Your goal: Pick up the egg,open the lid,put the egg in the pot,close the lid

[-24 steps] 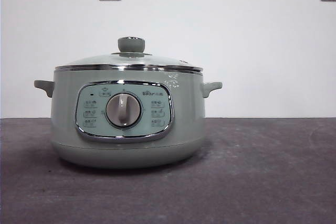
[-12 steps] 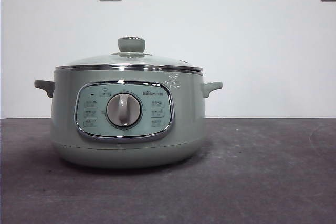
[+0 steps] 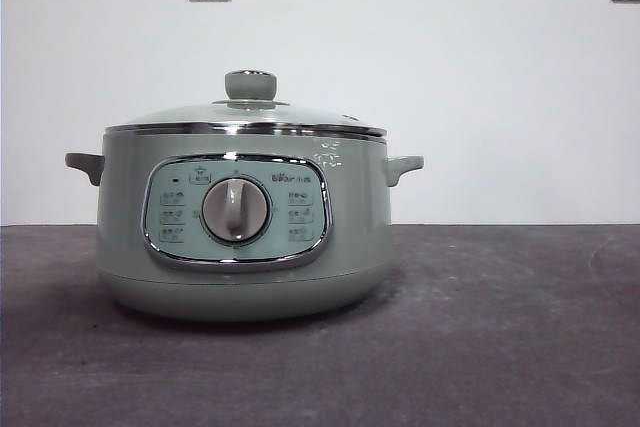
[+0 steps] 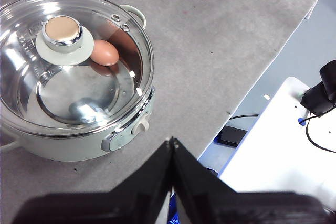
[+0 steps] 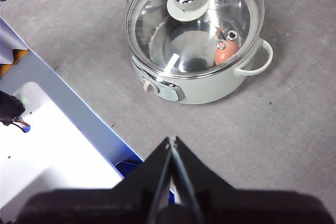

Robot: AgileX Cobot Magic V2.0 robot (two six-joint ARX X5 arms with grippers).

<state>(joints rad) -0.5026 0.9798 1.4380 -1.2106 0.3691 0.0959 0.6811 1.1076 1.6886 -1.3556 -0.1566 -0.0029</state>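
egg [image 4: 104,52] on its side inside lidded pot [image 3: 240,277]; both pincers [image 4: 172,141] [image 5: 170,140] pressed closed, empty

The egg [image 5: 226,53] lies inside the pot [image 5: 210,90] under the lid [image 5: 194,22].

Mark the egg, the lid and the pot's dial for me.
egg [image 4: 104,52]: left wrist view, on its shell, seen through the glass.
lid [image 3: 250,84]: front view, on its green knob.
dial [image 3: 235,210]: front view, on the grey dial's middle.
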